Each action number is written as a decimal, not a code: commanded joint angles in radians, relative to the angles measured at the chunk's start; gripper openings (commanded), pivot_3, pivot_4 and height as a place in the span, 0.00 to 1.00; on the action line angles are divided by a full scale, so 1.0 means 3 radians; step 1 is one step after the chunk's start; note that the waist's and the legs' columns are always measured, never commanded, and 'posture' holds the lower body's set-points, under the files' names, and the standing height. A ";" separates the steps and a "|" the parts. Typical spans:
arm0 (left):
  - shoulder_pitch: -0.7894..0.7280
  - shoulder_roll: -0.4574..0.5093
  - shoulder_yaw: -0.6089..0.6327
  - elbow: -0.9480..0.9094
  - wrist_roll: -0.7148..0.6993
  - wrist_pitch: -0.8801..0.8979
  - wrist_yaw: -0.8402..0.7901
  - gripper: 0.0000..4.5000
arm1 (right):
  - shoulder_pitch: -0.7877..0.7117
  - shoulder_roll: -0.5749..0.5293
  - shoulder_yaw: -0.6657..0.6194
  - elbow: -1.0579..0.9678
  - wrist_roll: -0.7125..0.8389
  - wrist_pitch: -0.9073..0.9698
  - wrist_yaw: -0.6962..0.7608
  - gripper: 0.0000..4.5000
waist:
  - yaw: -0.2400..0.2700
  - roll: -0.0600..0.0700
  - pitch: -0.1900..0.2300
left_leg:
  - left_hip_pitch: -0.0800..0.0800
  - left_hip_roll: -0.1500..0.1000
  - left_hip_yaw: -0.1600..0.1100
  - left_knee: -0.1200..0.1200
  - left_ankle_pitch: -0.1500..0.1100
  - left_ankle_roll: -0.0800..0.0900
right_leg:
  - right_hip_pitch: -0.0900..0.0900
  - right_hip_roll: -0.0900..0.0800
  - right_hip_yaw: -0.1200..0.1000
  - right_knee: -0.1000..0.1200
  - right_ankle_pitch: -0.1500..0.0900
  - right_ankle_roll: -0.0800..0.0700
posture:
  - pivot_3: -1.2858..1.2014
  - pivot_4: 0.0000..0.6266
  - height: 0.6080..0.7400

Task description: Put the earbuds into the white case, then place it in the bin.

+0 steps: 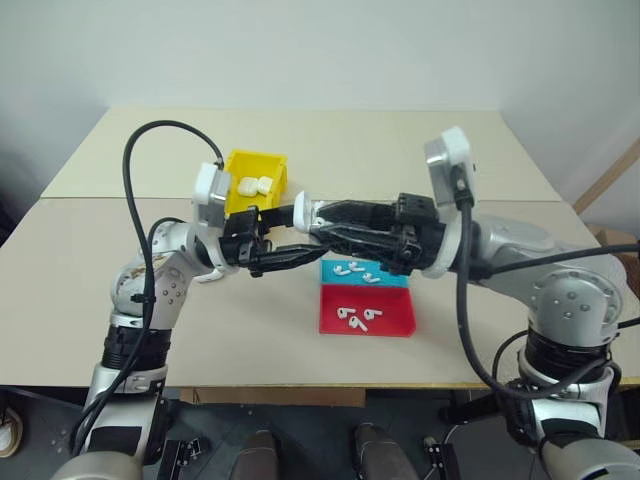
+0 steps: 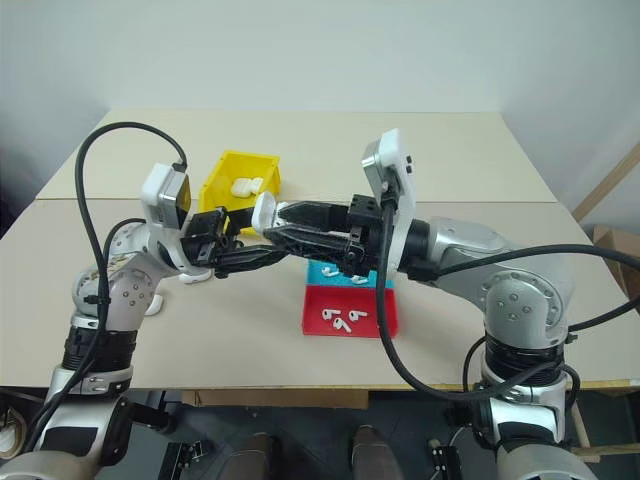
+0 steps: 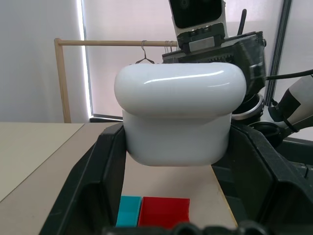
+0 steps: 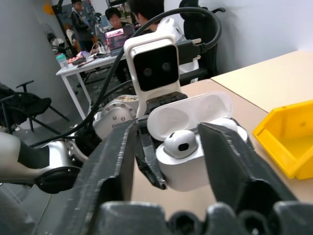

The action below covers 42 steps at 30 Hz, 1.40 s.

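A: Where's the white case (image 2: 266,212) for you?
B: You'll find it just in front of the bin (image 2: 243,181), between the left gripper (image 2: 262,255) and right gripper (image 2: 272,222).
A: And the trays?
B: Your red tray (image 2: 352,311) lies nearer you than the bin, earbuds (image 2: 340,319) inside, blue tray (image 2: 328,271) touching it.

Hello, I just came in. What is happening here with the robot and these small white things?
The robot is packing earbuds into a white case. Its left gripper holds the case, lid open, above the table. The right gripper is at the case, fingers either side of an earbud that sits in it. More earbuds lie in the blue tray and the red tray. The yellow bin behind already has white cases in it.
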 commanded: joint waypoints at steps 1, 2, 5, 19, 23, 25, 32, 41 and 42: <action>-0.0095 -0.0005 0.0093 -0.0073 -0.0045 -0.0097 -0.0022 0.62 | -0.0018 -0.0174 -0.0056 -0.0016 0.0118 0.0026 0.0048 0.64 | 0.0001 0.0000 0.0000 | 0.0000 0.0000 0.0000 0.0000 0.0000 0.0000 | 0.0000 0.0000 0.0000 0.0000 0.0000 0.0000 | 0.52 0.24 1.00; -0.0096 -0.0005 0.0095 -0.0068 -0.0045 -0.0099 -0.0022 0.62 | -0.0016 -0.0221 -0.0070 -0.0018 0.0146 0.0033 0.0072 0.64 | 0.0001 0.0000 0.0000 | 0.0000 0.0000 0.0000 0.0000 0.0000 0.0000 | 0.0000 0.0000 0.0000 0.0000 0.0000 0.0000 | 0.52 0.24 1.00; -0.0114 -0.0007 0.0098 -0.0034 -0.0035 -0.0112 -0.0024 0.62 | -0.0001 -0.0431 -0.0122 -0.0061 0.0262 0.0052 0.0209 0.64 | 0.0004 -0.0001 0.0000 | 0.0000 0.0000 0.0000 0.0000 0.0000 0.0000 | 0.0000 0.0000 0.0000 -0.0001 0.0000 0.0000 | 0.52 0.24 1.00; -0.0209 -0.0079 -0.0036 0.0154 0.0082 -0.0174 -0.0153 0.62 | -0.1267 -0.0972 0.0731 0.1172 -0.1186 -0.1120 0.1668 0.01 | -0.0015 0.0002 0.0002 | 0.0003 0.0000 0.0006 -0.0001 0.0000 0.0000 | -0.0002 0.0001 0.0004 -0.0002 -0.0002 0.0004 | 0.52 0.24 1.00; -0.0255 -0.0066 -0.0097 0.0205 0.0141 -0.0180 -0.0200 0.62 | -0.1900 -0.0638 0.1261 0.1750 -0.1823 -0.1604 0.2046 0.01 | -0.0032 0.0004 0.0003 | -0.0001 0.0001 0.0006 -0.0001 0.0000 0.0000 | -0.0005 0.0001 0.0004 -0.0002 -0.0001 0.0002 | 0.52 0.24 1.00; -0.0265 -0.0058 -0.0108 0.0228 0.0162 -0.0182 -0.0225 0.62 | -0.2069 -0.0478 0.1446 0.1948 -0.2092 -0.1906 0.2218 0.01 | -0.0034 0.0004 0.0004 | -0.0002 0.0000 0.0006 -0.0001 0.0000 0.0000 | -0.0006 0.0000 0.0004 -0.0001 -0.0001 0.0001 | 0.52 0.24 1.00; -0.0271 -0.0079 -0.0097 0.0258 0.0181 -0.0187 -0.0260 0.62 | -0.2304 -0.0175 0.1745 0.2458 -0.2637 -0.2680 0.2861 0.01 | 0.0012 0.0005 0.0005 | -0.0003 0.0000 0.0005 0.0002 0.0000 0.0000 | -0.0005 -0.0001 0.0001 0.0001 -0.0001 0.0001 | 0.52 0.24 1.00; -0.0217 -0.0084 -0.0031 0.0224 0.0179 -0.0215 -0.0205 0.62 | -0.2161 -0.0503 0.1561 0.2293 -0.2555 -0.2905 0.3477 0.01 | 0.0011 0.0006 0.0005 | 0.0000 0.0000 0.0004 0.0002 0.0000 0.0000 | -0.0003 -0.0001 0.0000 0.0002 -0.0001 0.0001 | 0.52 0.24 1.00; -0.0211 -0.0090 -0.0025 0.0219 0.0179 -0.0218 -0.0196 0.62 | -0.2132 -0.0545 0.1538 0.2253 -0.2553 -0.2873 0.3478 0.01 | 0.0010 0.0006 0.0005 | -0.0001 0.0000 0.0004 0.0002 0.0000 0.0000 | -0.0003 -0.0001 0.0000 0.0001 -0.0001 0.0001 | 0.52 0.24 1.00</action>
